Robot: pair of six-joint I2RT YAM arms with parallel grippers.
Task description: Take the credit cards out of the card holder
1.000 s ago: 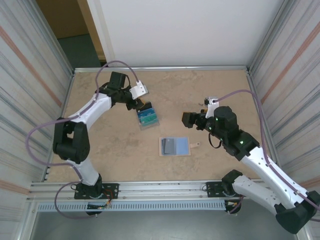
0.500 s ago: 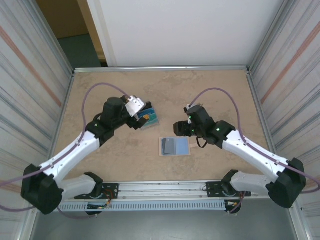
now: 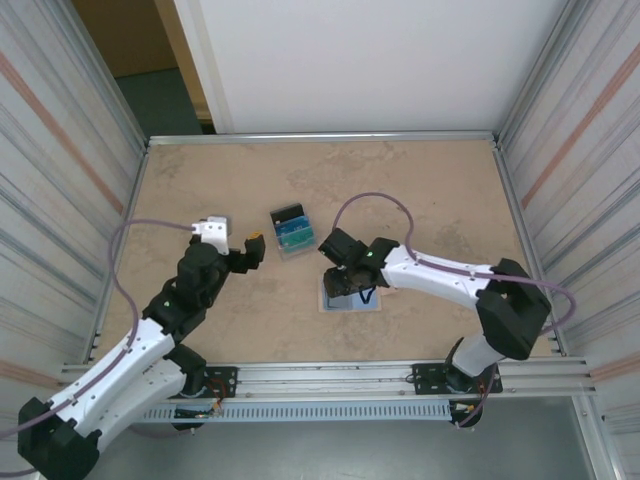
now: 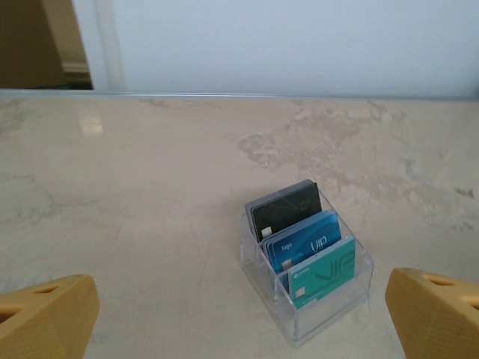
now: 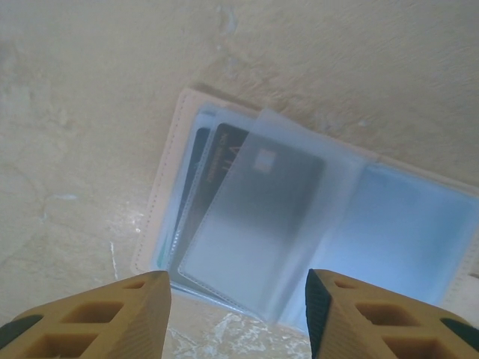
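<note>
1. Centrally, a clear plastic rack point(image 4: 323, 320) stands on the marbled beige tabletop point(image 4: 150, 187). It holds three rows of upright credit cards point(image 4: 303, 243): black at the back, blue in the middle, teal in front.
2. The card holder point(image 5: 419, 224) lies open and flat on the tabletop, nearer the arm bases and well apart from the rack. A dark card point(image 5: 224, 161) sits beneath its translucent sleeves.
3. Ribbed metal side walls point(image 3: 60, 150) fence the tabletop, and a white panel point(image 3: 350, 60) closes the far end.
4. The left arm stretches low from its base. The left jaws face the rack from the left side, spread wide and empty, with yellow fingertips point(image 4: 45, 318) at both lower corners of the wrist view.
5. The right arm reaches across toward the centre, bent at the elbow. The right jaws point down over the card holder, parted and grasping nothing. Their tips do not touch the holder.
</note>
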